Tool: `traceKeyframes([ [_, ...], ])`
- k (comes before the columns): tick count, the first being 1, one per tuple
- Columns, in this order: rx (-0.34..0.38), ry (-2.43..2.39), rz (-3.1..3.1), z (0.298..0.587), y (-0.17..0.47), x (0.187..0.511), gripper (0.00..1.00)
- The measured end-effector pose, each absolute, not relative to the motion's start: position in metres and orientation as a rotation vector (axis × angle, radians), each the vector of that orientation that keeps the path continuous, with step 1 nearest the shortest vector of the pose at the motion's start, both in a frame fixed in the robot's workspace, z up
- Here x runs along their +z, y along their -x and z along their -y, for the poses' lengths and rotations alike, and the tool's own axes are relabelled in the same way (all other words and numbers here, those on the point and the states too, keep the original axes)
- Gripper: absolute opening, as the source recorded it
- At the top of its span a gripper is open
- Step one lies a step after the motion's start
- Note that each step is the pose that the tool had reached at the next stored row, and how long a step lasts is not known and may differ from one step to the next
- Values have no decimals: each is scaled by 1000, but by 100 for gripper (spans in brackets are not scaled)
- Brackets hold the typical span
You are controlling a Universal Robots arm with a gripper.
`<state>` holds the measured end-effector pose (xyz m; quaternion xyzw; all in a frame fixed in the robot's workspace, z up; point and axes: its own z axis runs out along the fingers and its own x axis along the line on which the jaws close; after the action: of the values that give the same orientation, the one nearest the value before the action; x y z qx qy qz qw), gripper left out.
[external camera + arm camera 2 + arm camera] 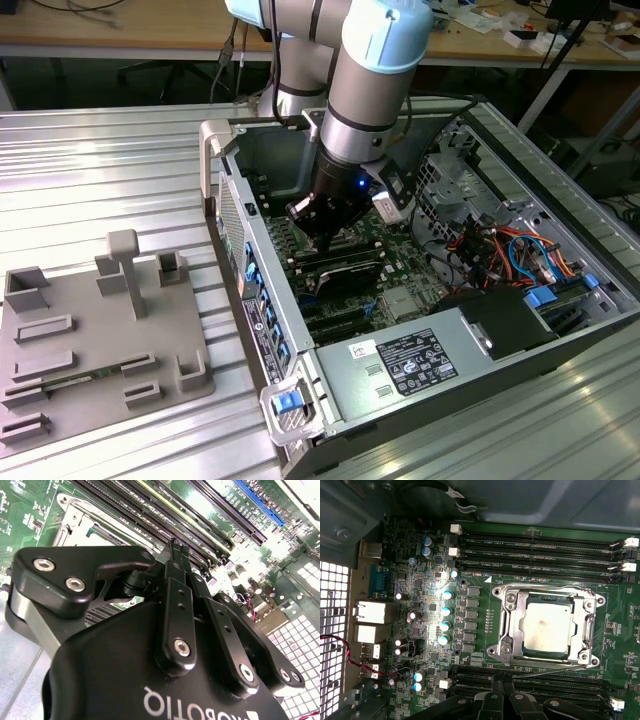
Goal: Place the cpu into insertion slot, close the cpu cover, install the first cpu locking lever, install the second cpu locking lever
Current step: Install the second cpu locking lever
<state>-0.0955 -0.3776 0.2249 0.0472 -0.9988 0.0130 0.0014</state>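
The cpu (549, 629), a square chip with a silvery top, lies flat in the insertion slot (588, 656) on the green board. The cpu cover (512, 611), a silvery metal frame, lies down around the chip. My gripper (502, 684) hangs just beside the socket, over the memory slots along one of its sides, with its black fingers pressed together and nothing between them. In the second wrist view the gripper (176, 546) points at the board next to the socket's metal rim (74, 521). In the exterior view the gripper (318, 238) reaches down inside the open computer case.
Long black memory slots (540, 547) run on both sides of the socket. A grey power-supply box (420, 360) and coloured cables (510, 255) sit in the case at the exterior view's right. A grey fixture plate (90, 340) lies on the table at its left.
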Motion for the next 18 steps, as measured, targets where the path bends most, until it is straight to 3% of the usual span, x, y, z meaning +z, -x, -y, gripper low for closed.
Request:
traceKeyframes([
  [11,-39,-152,3137,378,98,217,11],
  [18,-49,-154,3137,378,100,214,11],
])
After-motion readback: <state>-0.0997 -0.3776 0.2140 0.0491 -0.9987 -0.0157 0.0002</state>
